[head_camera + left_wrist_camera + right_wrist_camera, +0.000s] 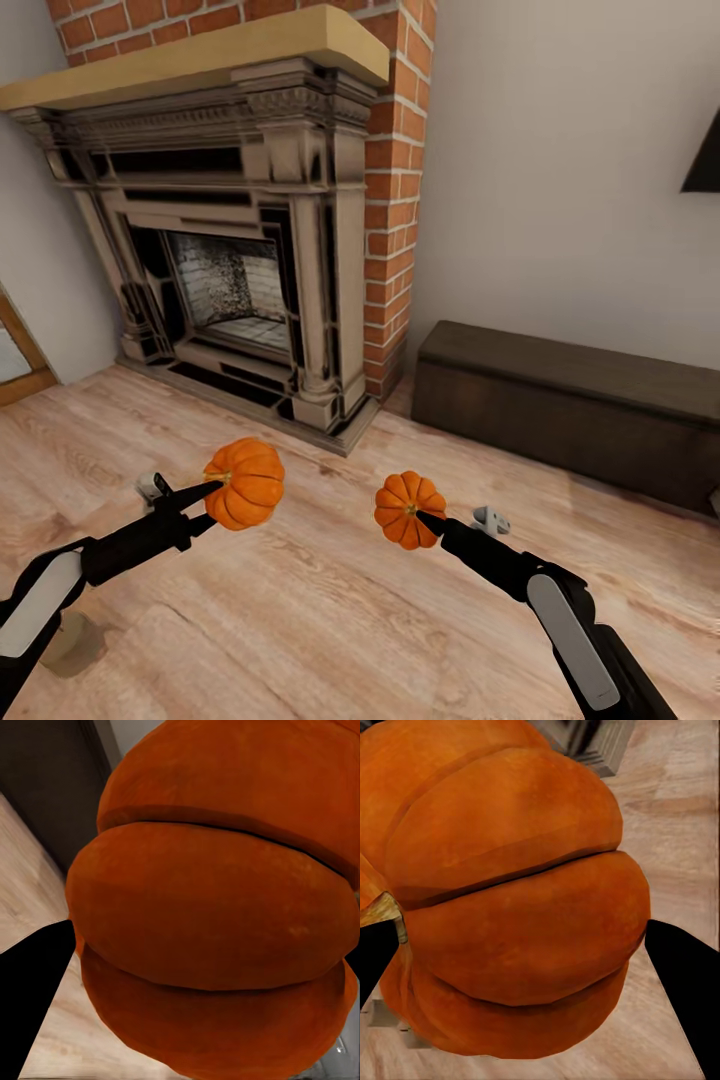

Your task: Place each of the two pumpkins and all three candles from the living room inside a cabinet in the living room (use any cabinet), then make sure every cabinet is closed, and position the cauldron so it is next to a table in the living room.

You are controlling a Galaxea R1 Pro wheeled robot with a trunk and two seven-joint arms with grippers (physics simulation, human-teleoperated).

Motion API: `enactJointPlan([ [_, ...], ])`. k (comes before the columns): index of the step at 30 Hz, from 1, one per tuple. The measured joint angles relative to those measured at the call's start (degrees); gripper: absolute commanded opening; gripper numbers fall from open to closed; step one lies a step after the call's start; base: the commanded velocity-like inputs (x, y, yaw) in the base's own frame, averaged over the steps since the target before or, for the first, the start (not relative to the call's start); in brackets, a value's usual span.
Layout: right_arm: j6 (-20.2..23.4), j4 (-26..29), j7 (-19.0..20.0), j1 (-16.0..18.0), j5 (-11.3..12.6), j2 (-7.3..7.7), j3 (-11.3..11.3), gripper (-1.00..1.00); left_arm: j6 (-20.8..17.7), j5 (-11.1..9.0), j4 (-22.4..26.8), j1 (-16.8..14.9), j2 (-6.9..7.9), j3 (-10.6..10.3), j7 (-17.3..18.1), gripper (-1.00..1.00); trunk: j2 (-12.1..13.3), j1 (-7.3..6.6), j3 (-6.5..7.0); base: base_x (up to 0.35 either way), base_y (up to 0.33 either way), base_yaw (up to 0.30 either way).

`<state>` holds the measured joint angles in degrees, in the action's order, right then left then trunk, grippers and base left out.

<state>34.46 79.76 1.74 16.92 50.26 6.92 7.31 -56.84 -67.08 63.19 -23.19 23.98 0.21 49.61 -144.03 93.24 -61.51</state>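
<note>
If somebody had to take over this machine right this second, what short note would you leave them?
Left gripper: shut on the larger pumpkin, held off the floor.
Right gripper: shut on the smaller pumpkin, also held up.
The cabinet stands ahead to the right against the wall, fronts closed, beside the brick fireplace.
Done: both pumpkins picked up.
Left: open the cabinet, put both pumpkins inside, then the three candles, close it, and set the cauldron next to the table.

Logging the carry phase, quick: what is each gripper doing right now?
Left gripper: shut on the larger pumpkin.
Right gripper: shut on the smaller pumpkin.
</note>
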Motion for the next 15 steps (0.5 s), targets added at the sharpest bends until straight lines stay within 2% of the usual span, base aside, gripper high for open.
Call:
enactJointPlan([
  [15, 0.0, -0.1, 0.0, 0.0, -0.2, 0.00, 0.0, -1.00, 0.1, 0.3, -0.3, 0.0, -0.25, -0.2, 0.0, -1.00, 0.0, 0.00, 0.73, 0.000, 0.000, -0.264],
])
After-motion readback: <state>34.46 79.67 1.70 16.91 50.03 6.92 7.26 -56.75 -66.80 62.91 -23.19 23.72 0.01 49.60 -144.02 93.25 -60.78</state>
